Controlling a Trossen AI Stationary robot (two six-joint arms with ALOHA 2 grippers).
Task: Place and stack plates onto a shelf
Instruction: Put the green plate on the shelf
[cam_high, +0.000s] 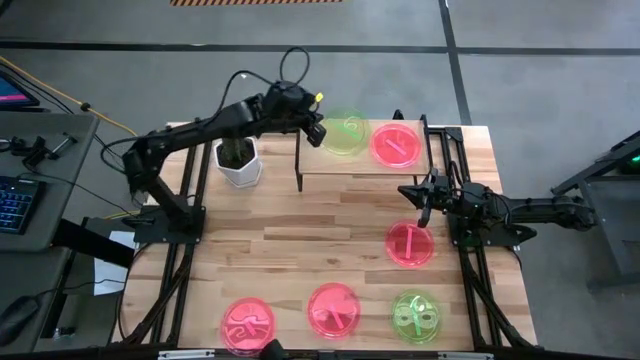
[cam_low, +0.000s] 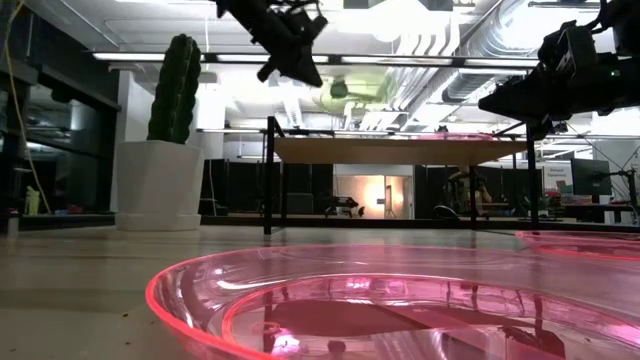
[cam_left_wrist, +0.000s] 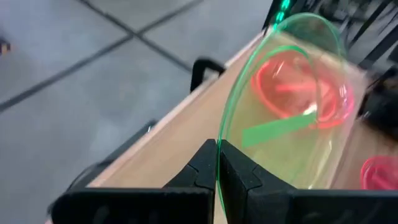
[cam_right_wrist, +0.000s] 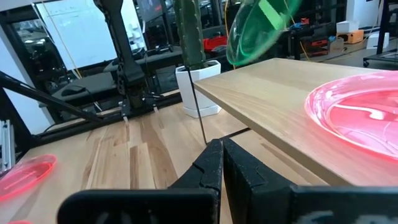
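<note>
My left gripper (cam_high: 318, 130) is shut on a lime green plate (cam_high: 344, 134) and holds it tilted over the left half of the shelf (cam_high: 330, 168), a light-wood board on black legs. A pink plate (cam_high: 396, 144) lies flat on the shelf's right half. My right gripper (cam_high: 425, 200) hovers shut and empty at the shelf's near right corner, above the table. On the table lie a pink plate (cam_high: 411, 244), a green plate (cam_high: 418, 316) and two more pink plates (cam_high: 334, 309) (cam_high: 248, 326). My left gripper (cam_left_wrist: 217, 165) pinches the green plate's rim (cam_left_wrist: 219, 146) between its two fingers, at the edge nearest the arm. The fingers come from the table's left side. The plate (cam_right_wrist: 258, 28) stands tilted on edge beyond the fingers, lifted clear above the shelf board (cam_right_wrist: 280, 93).
A white pot with a cactus (cam_high: 238, 160) stands just left of the shelf, under the left arm. Black frame rails run along both table sides (cam_high: 470, 270). Bare tabletop, but for one pink plate on the right, lies between the shelf and the near row of plates (cam_high: 320, 235).
</note>
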